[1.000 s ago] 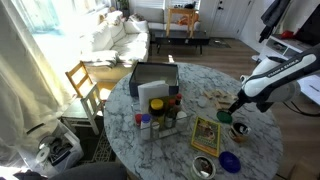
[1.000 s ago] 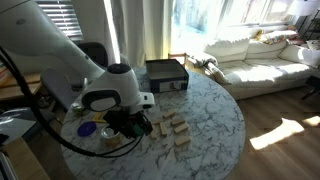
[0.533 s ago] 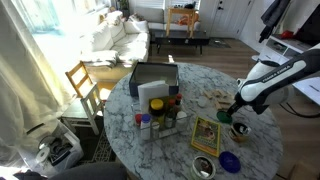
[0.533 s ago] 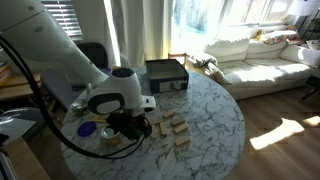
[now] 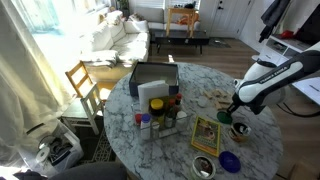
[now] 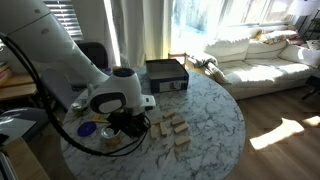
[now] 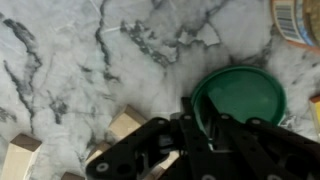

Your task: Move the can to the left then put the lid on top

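My pincer is low over the desk, its dark fingers lapping the near rim of the green lid. They stand only a little apart and are still closing; I cannot tell whether they have hold of it yet. In an exterior view the can sits just beside the lid, toward the desk's edge. Pale wooden blocks lie close by the pincer. Farther out I see a yellow-green card, a blue-purple disc, a silvery tin, a cluster of bottles and a black box. The round marble desk stands in a sunlit living room with a white sofa and a wooden chair
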Motion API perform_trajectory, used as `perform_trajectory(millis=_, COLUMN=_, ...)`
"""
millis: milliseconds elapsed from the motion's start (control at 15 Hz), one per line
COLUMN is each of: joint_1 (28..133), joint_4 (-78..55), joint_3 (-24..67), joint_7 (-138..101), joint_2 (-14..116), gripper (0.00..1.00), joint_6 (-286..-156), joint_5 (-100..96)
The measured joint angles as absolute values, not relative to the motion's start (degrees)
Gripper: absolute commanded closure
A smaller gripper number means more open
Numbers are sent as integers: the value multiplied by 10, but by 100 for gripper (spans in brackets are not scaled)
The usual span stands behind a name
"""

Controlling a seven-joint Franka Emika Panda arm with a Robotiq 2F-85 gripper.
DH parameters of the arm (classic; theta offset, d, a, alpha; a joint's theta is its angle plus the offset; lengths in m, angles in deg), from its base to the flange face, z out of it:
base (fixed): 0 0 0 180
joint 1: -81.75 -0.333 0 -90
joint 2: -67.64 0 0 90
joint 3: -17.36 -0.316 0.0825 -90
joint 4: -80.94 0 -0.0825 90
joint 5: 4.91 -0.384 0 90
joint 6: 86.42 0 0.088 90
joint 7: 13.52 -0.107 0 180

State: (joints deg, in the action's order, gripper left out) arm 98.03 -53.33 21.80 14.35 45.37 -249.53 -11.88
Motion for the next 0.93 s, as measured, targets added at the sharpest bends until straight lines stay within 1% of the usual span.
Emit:
perform_trajectory(millis=600, joint_1=988, joint_4=-530, joint_3=214, joint_7=143, joint_2=456, gripper=100, joint_6=-2495, joint_5=-118)
perform_trajectory(millis=933, joint_1=993, joint_4=-531, joint_3=223, joint_7=143, joint_2=507, gripper=100, joint_6=-2496, joint_5=-96)
